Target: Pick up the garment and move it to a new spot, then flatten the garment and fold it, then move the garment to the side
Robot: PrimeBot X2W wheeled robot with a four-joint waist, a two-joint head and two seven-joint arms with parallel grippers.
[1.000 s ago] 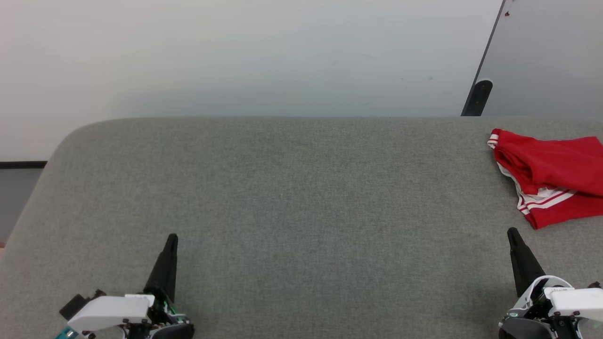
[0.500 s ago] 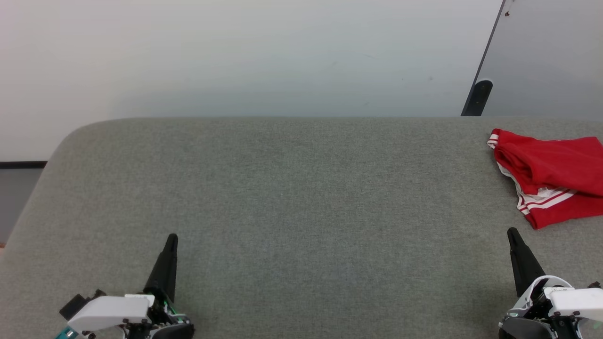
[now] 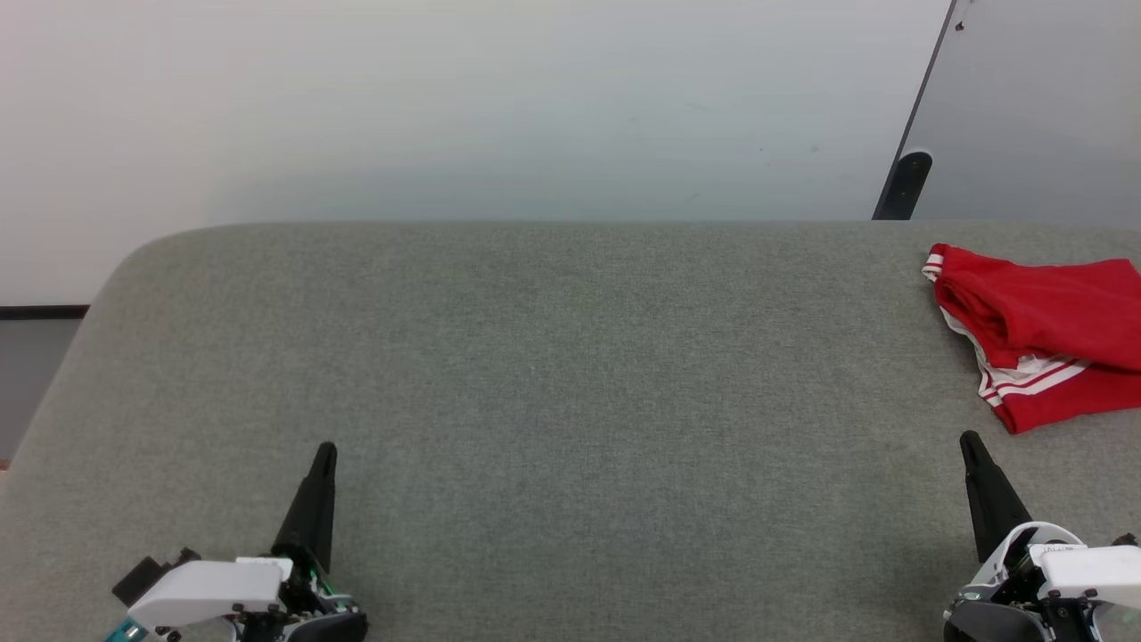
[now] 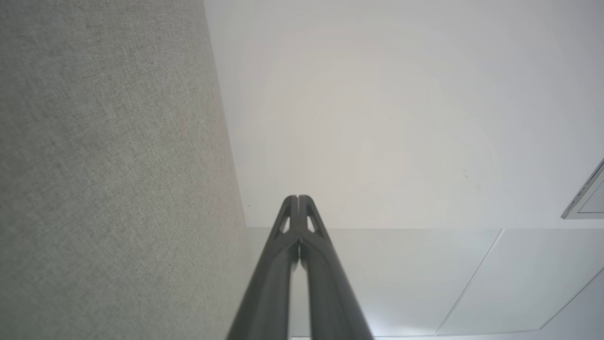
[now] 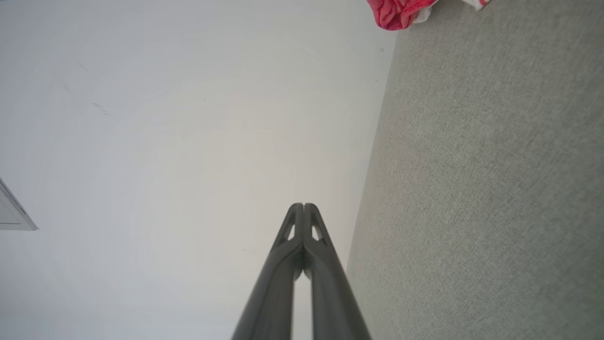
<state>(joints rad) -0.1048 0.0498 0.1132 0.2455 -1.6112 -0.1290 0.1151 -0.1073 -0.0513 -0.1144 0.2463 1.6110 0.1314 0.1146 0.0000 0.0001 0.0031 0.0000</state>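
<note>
Nothing has changed over the last second: both arms are as they were, the head camera has not shifted, and the garment [image 3: 1043, 334] lies where it lay. My left pincer [image 3: 326, 453] is held well above the near left of the grey counter [image 3: 553, 374], its two dark fingers pressed together on nothing; the left wrist view confirms the tips meet. My right pincer [image 3: 969, 441] mirrors it on the near right, equally pressed together and empty. The garment is a compact red bundle with white, red-striped trim showing at its near edge. It rests on the far right of the counter, cut off by the head view's right edge and a little beyond the right pincer. No lettering shows. I cannot tell whether this is a folded pile already set aside or a heap waiting to be picked up. Either way, the right arm is the closer one for any reach.
</note>
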